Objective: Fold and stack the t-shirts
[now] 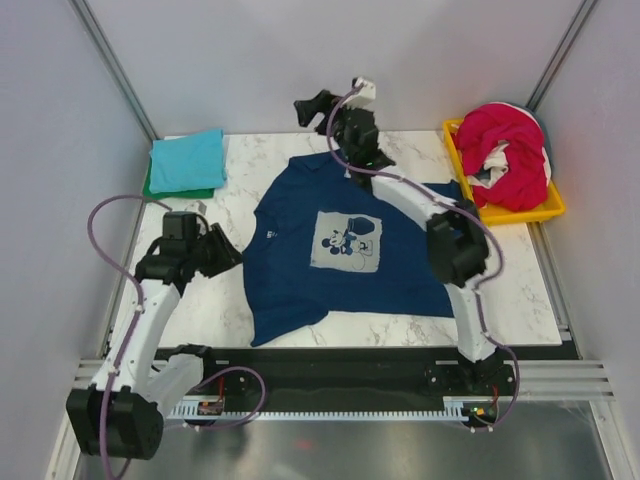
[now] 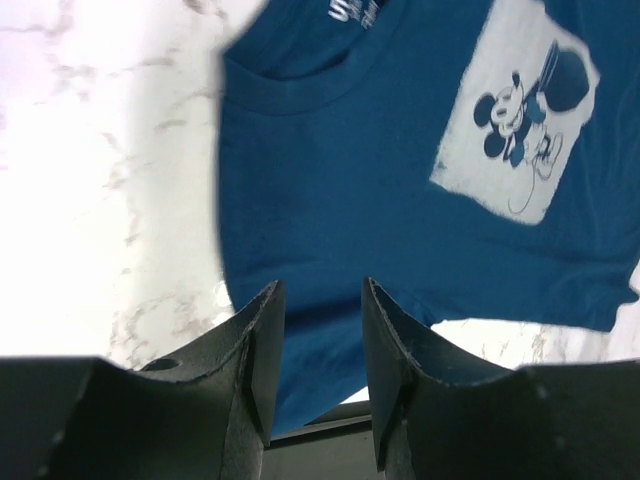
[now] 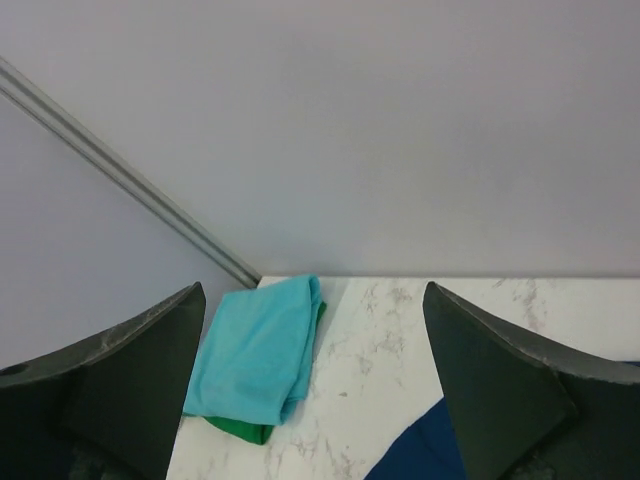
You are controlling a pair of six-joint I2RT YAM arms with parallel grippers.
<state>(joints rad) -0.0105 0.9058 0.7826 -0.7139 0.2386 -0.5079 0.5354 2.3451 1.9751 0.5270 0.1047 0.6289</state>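
My left claw (image 2: 320, 285) hangs with jaws partly apart, gripping nothing, just beside the collar end of the navy blue cloth t-shirt (image 1: 345, 245). The shirt lies spread flat with its pale square cartoon print facing up. My right claw (image 3: 312, 295) gapes wide and empty beyond the shirt's far edge, facing the folded teal t-shirt (image 3: 258, 350).

Spread tee (image 1: 340, 250) ctr, folded stack (image 1: 186, 162) far L, tray (image 1: 525, 214) far R
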